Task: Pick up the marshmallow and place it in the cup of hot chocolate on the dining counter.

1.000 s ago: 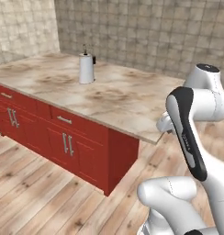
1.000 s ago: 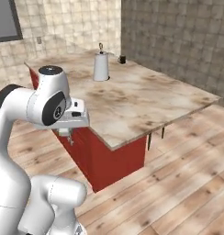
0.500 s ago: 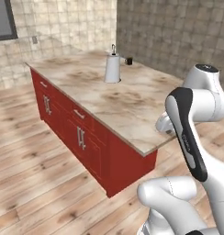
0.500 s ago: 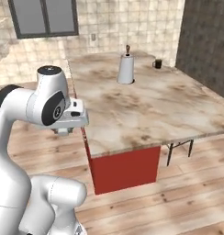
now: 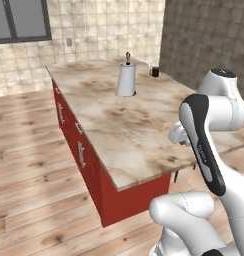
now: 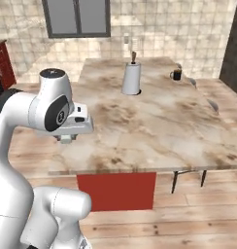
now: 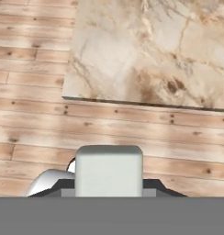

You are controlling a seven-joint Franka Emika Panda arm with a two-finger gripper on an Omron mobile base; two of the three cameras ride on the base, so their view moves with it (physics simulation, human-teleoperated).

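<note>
Sitting marshmallow [image 7: 109, 170] clamped between pincer [image 7: 109, 186] tips

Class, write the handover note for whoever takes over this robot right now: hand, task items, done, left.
Hand: shut on the marshmallow, held over the wooden floor just off the dining counter corner.
Cup of hot chocolate: far end of the counter, beyond the paper towel roll.
Done: marshmallow picked up.
Left: carry it across to the cup and drop it in.
</note>
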